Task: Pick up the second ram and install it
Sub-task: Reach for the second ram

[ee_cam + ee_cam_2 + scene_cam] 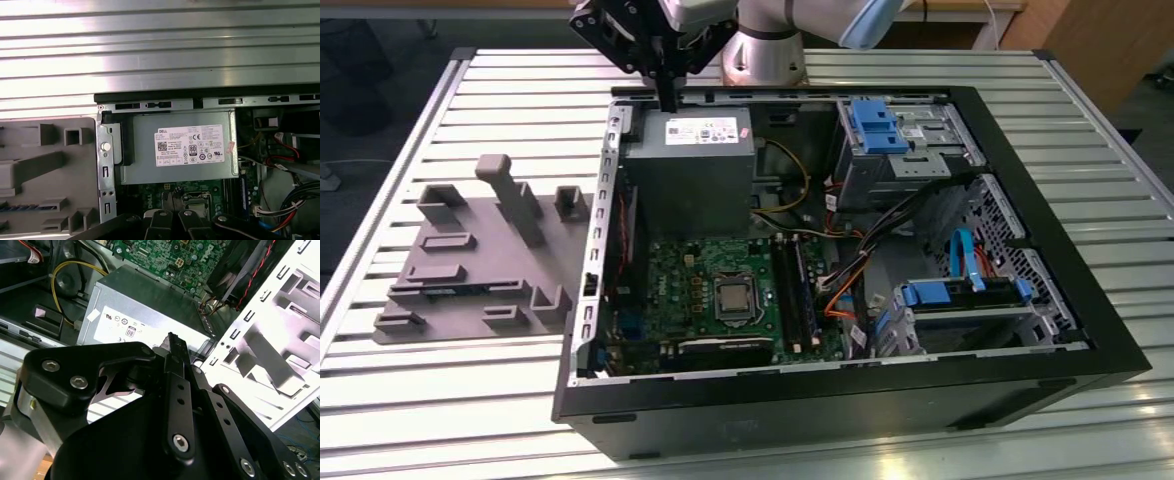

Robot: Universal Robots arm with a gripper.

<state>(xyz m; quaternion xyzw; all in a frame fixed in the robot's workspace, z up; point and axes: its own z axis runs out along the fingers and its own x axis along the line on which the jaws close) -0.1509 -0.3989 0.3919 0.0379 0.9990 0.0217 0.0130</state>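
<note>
Ram (21, 206), as far as you can make it out, is the dark blue strip standing on edge in a slot of the grey fixture (467, 260), seen in the first wrist view; it is too slight there to be sure. Standing it on edge likely leaves its upper edge free for a grip from above. The fixture lies on the table (440, 400), just beside the case (854, 405) on the exterior view's left. The case lies on its side with the panel off, probably so the motherboard (707, 285) and its long black slots (790, 285) face up to an arm working from overhead. Your hand (670, 104) hangs point-down above the far end of the case, over the power supply (687, 170). Its fingers (172, 347) look drawn together, with nothing visible between them. That puts the ram well apart from the hand: off to the exterior view's left and lower, outside the case wall, with the case edge between. By this showing the ram is not yet picked up, and the slots lie nearer the exterior camera than the hand.
</note>
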